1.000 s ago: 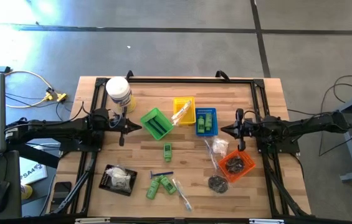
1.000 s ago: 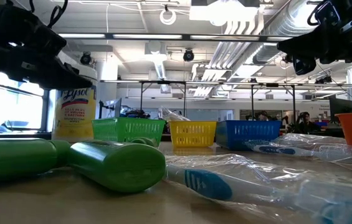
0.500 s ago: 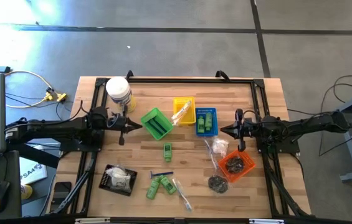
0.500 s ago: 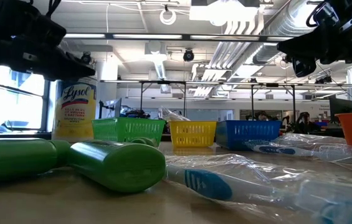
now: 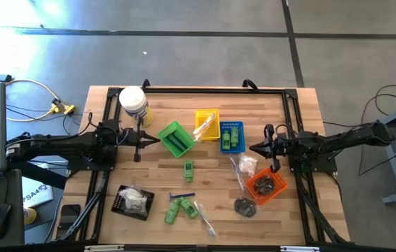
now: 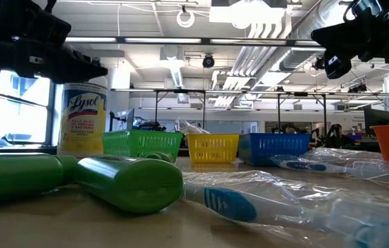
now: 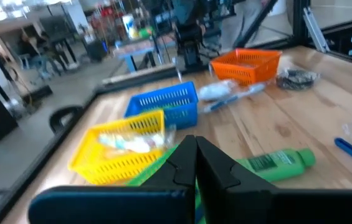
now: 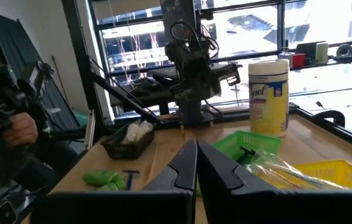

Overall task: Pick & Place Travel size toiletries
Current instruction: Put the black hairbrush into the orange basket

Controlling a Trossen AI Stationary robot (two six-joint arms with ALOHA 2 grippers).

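Travel size toiletries lie loose on the wooden table: one green bottle (image 5: pixel 188 168) at the middle, and more green bottles (image 5: pixel 176 208) with a wrapped toothbrush (image 5: pixel 203 218) near the front edge. A dark round piece (image 5: pixel 245 206) lies beside the orange basket (image 5: pixel 266 185). My left gripper (image 5: pixel 158 142) hovers shut and level just left of the green basket (image 5: pixel 175 138). My right gripper (image 5: pixel 251 148) hovers shut and level just right of the blue basket (image 5: pixel 231 136), which has green bottles in it. Their shut fingertips (image 7: pixel 195 149) (image 8: pixel 196 152) have nothing between them.
A yellow basket (image 5: pixel 207 124) with clear wrapped sticks stands between the green and blue ones. A big white jar (image 5: pixel 134 103) stands at the far left. A black tray (image 5: pixel 132 201) with white packets sits near left. Clear packets (image 5: pixel 243 166) lie beside the orange basket.
My left gripper has risen a little and rolled slightly about its own line. My right gripper has also rolled slightly, rising and shifting a little. Both stay shut, and nothing on the table has moved.
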